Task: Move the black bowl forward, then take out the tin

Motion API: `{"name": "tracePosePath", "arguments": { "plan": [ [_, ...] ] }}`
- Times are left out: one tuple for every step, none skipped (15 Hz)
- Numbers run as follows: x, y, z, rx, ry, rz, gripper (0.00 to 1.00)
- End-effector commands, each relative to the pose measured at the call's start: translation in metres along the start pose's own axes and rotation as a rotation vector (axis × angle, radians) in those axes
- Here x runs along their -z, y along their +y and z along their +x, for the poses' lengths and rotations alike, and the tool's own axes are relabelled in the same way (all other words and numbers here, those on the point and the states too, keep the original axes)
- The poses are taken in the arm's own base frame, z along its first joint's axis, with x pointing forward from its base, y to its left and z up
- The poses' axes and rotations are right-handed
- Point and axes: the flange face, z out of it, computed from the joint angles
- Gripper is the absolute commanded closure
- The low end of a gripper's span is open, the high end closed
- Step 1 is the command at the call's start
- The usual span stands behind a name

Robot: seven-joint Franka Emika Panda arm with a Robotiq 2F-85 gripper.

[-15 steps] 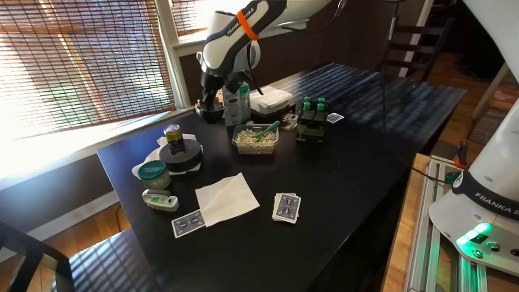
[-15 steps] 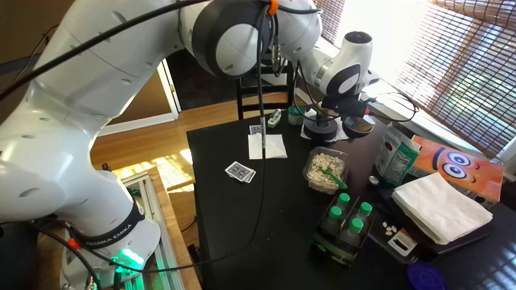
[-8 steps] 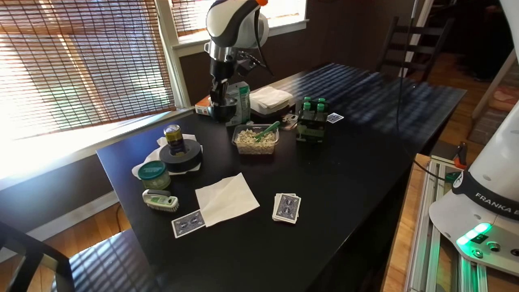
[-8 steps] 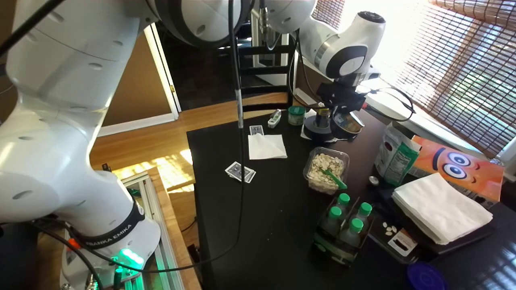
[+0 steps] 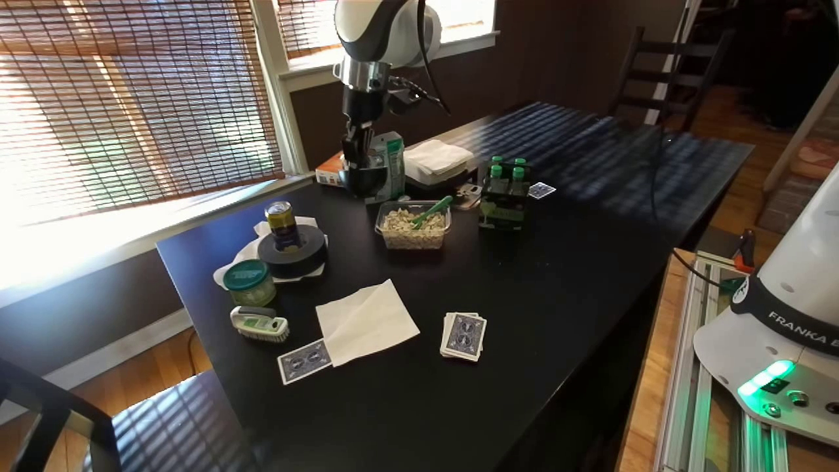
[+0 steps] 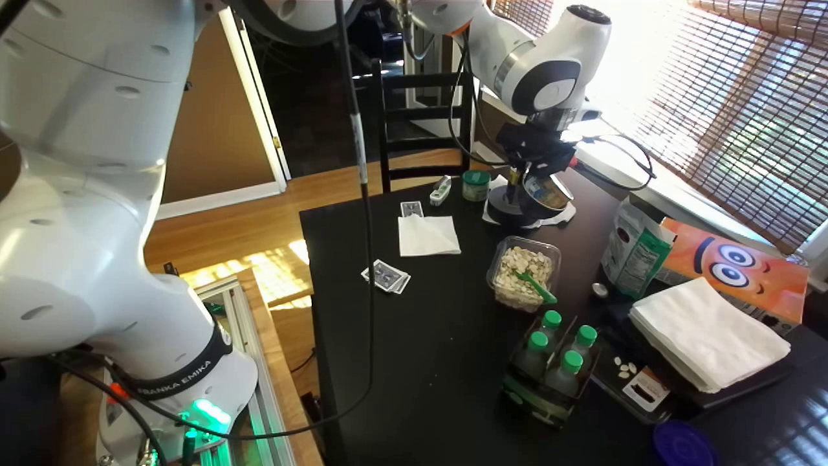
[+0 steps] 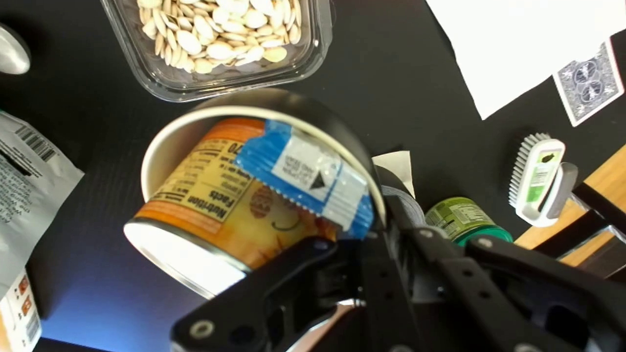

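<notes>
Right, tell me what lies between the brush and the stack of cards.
In both exterior views, a white napkin lies between the brush and the stack of cards, with a single card sticking out from under it.

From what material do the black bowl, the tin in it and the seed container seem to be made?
Black bowl: smooth dark outside, cream inside and rim; perhaps glazed ceramic, though hard plastic is possible.
Tin: metal, judging by its shiny silvery rim; the printed wrap may be paper.
Seed container: probably plastic, clear and glossy: light glints along its see-through rim.
</notes>
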Motion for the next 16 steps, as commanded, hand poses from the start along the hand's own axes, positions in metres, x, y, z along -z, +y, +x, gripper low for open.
{"name": "tracePosePath", "arguments": {
  "plan": [
    [0.0,0.0,0.0,0.0,-0.002,0.001,0.98],
    [0.002,-0.008,0.0,0.04,0.017,-0.01,0.98],
    [0.006,-0.016,-0.003,0.08,0.03,-0.024,0.98],
    [0.015,-0.026,-0.007,0.122,0.051,-0.034,0.98],
    [0.026,-0.034,-0.015,0.166,0.07,-0.054,0.98],
    [0.034,-0.041,-0.021,0.193,0.09,-0.062,0.98],
    [0.044,-0.049,-0.028,0.219,0.108,-0.073,0.98],
    [0.054,-0.057,-0.035,0.239,0.127,-0.086,0.98],
    [0.063,-0.065,-0.043,0.267,0.133,-0.095,0.98],
    [0.071,-0.074,-0.051,0.292,0.138,-0.087,0.98],
    [0.077,-0.086,-0.061,0.314,0.13,-0.075,0.98],
    [0.083,-0.098,-0.072,0.331,0.121,-0.062,0.98],
    [0.086,-0.11,-0.084,0.34,0.106,-0.051,0.98],
    [0.09,-0.121,-0.097,0.348,0.095,-0.04,0.98],
    [0.093,-0.134,-0.109,0.358,0.086,-0.023,0.98],
    [0.094,-0.148,-0.122,0.362,0.071,-0.019,0.98]
  ]
}}
